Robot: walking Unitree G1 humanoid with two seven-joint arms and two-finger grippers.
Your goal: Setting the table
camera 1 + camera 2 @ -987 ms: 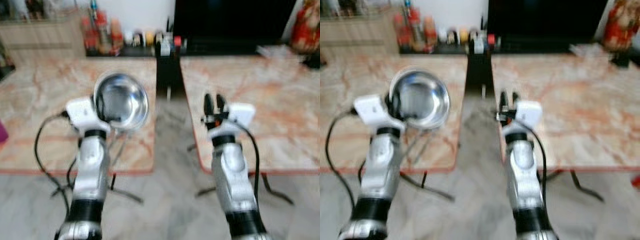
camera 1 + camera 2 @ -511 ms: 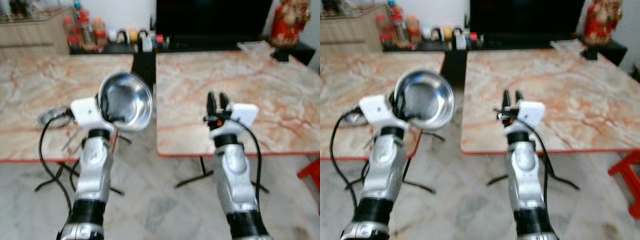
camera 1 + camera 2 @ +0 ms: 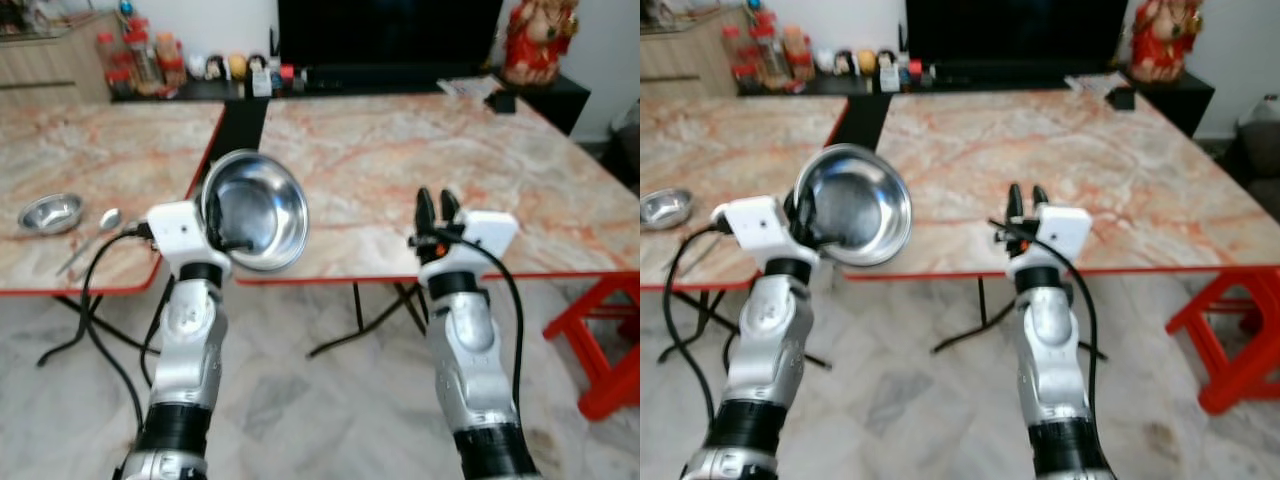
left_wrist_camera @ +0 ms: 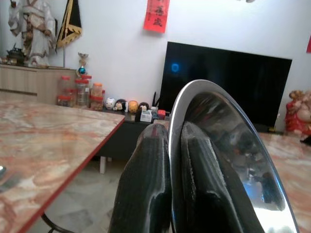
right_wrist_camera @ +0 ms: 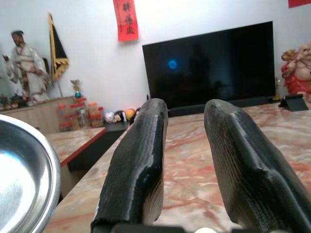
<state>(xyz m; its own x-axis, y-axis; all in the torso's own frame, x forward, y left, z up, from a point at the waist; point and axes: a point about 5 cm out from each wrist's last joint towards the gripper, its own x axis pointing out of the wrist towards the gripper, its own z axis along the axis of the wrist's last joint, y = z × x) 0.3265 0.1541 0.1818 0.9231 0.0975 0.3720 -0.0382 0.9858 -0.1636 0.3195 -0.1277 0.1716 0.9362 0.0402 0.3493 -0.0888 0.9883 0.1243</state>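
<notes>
Steel occupies your left gripper (image 3: pixel 222 215): its fingers pinch the round shiny metal bowl's (image 3: pixel 262 212) rim; your right gripper (image 3: pixel 434 212) gapes slightly, empty.

The robot has two shiny silver arms. Each arm is round and smooth, like a metal tube, with a black band near the bottom and another black ring higher up by the wrist. On top of each wrist sits a white box with rounded corners. A black cable loops out from the white box on the left arm and hangs down beside it. Another black cable curves from the white box on the right arm down along that arm. The left gripper (image 3: pixel 228 214) and the right gripper (image 3: pixel 434 208) each have two long black fingers (image 5: pixel 135 171) with a rough, bumpy skin and rounded tips
</notes>
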